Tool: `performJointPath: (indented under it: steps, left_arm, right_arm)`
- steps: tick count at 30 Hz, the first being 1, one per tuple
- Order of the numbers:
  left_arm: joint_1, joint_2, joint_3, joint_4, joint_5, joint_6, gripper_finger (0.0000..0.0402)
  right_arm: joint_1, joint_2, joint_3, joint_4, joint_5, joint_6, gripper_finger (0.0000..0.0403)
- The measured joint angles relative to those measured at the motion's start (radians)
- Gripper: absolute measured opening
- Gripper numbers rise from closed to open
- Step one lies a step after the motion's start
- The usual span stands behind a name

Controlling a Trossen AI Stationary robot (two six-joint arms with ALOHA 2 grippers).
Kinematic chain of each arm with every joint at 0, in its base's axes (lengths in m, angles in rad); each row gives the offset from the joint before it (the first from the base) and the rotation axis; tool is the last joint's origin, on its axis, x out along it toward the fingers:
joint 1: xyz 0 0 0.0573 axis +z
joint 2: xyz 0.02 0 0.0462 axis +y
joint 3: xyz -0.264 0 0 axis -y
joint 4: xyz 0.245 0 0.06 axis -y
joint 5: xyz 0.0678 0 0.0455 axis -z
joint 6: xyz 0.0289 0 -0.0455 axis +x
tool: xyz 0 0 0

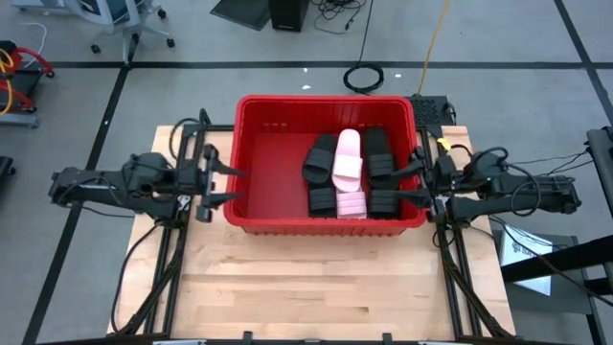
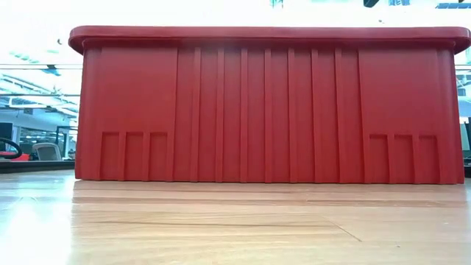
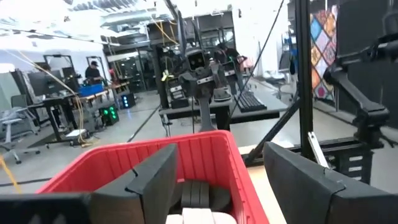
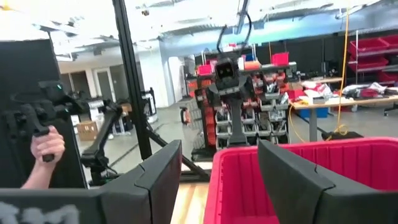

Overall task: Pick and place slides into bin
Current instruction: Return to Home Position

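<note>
The slides (image 1: 349, 174) (four black, two pink) are found inside the bin (image 1: 326, 100), grouped toward its right half; none is seen on the table (image 1: 306, 278). The left claw (image 1: 230, 185) is held at the bin's left wall, fingers apart and empty. The right claw (image 1: 410, 185) is held at the right wall, likewise spread and empty, tips over the rim. Risk is judged: if either arm is drawn back low, the rim may be snagged and the bin dragged.
</note>
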Motion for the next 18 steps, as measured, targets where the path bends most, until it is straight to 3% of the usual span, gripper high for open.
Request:
performJointPath:
  steps: [6, 18]
  left_arm:
    - [-0.023, -0.124, -0.070, -0.006, 0.002, 0.008, 0.0241]
    - [-0.042, -0.321, -0.258, 0.254, -0.009, 0.043, 0.0241]
  right_arm:
    - [0.000, -0.074, -0.026, 0.010, 0.000, 0.003, 0.0201]
    - [0.000, -0.283, -0.192, 0.196, -0.001, 0.005, 0.0201]
